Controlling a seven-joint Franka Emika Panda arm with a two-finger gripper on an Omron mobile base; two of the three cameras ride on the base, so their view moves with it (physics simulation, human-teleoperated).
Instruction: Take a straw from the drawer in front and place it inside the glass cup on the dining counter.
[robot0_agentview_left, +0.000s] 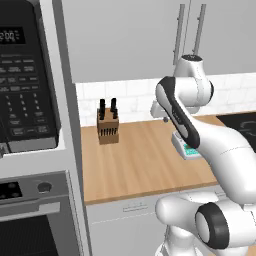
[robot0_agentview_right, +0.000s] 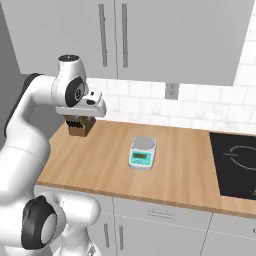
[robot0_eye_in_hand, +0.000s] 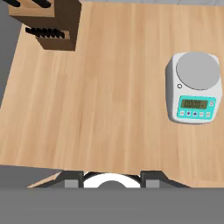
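Drawer (robot0_agentview_left: 135, 206) closed under wood counter (robot0_agentview_left: 140, 160), right base view; straw presumably inside. Right base view: handle (robot0_agentview_right: 159, 214) below scale (robot0_agentview_right: 142, 152). Hand view: gripper (robot0_eye_in_hand: 111, 179) empty, jaw spacing unclear. Judgement: lower, approach handle squarely.

You have the drawer (robot0_agentview_right: 161, 210) straight ahead, right under the front edge of the wood counter (robot0_agentview_right: 95, 165). It's a wide, shallow, light-grey front, flat and plain, with a small horizontal bar handle (robot0_agentview_right: 160, 215) set at its middle. It's shut, level with the grey fronts on either side, so you can't see inside. In the right base view it lies below the stretch of counter that carries the scale (robot0_agentview_right: 142, 152), with taller cabinet doors (robot0_agentview_right: 150, 240) beneath it. In the left base view the arm covers most of the drawer; the handle in plain sight belongs to the next drawer to the left.
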